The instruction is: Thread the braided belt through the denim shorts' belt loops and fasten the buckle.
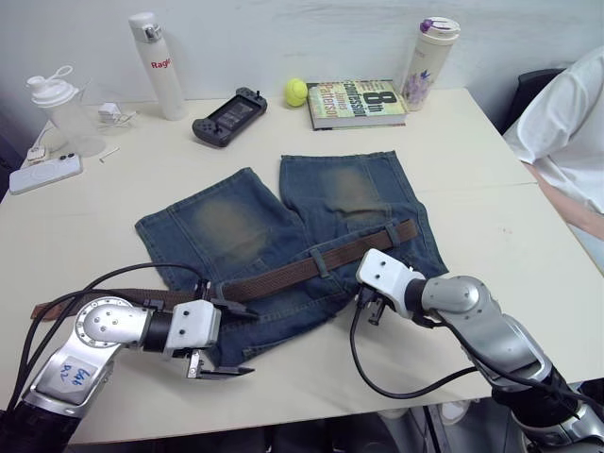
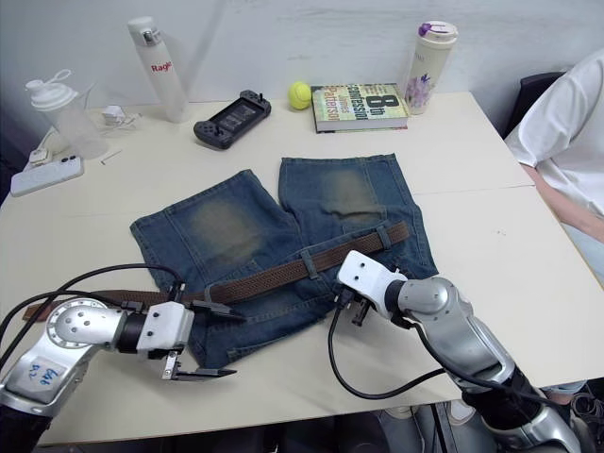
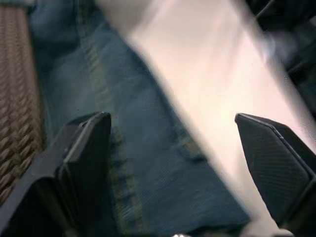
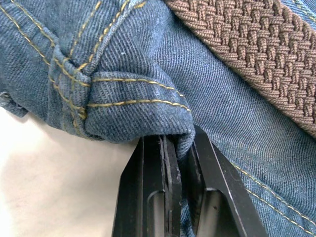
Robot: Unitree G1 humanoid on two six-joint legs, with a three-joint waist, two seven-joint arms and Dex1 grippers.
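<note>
The faded blue denim shorts lie flat on the table, waistband towards me. The braided belt runs along the waistband under three belt loops, and its left end trails onto the table. I cannot make out the buckle. My left gripper hangs open over the shorts' near left corner, its fingers straddling the denim edge. At the waistband's near edge, my right gripper is shut on a fold of denim just below the belt.
Along the table's back stand a white bottle, a game controller, a tennis ball, a book and a tumbler. A shaker and a phone sit far left. A person in white is at the right.
</note>
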